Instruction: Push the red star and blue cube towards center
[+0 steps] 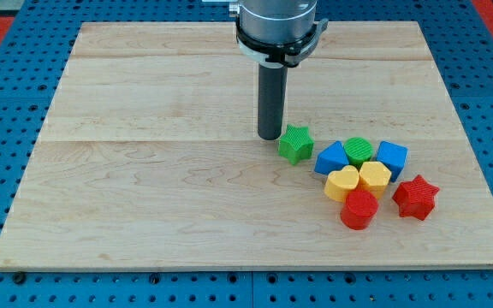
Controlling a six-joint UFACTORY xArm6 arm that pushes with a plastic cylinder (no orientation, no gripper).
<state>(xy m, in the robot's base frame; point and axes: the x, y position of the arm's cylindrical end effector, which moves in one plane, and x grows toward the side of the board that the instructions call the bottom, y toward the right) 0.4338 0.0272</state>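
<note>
I counted eight blocks on the surface (144, 188). Two were green: one green star (295, 143) and one green cylinder (359, 151). Two were blue: a blue cube (392, 158) and a second blue block (332, 159). Two were yellow: one yellow heart (341, 183) and one yellow hexagon (374, 178). Two were red: one red star (415, 197) and one red cylinder (359, 209). One rod, so one my tip (270, 137).
</note>
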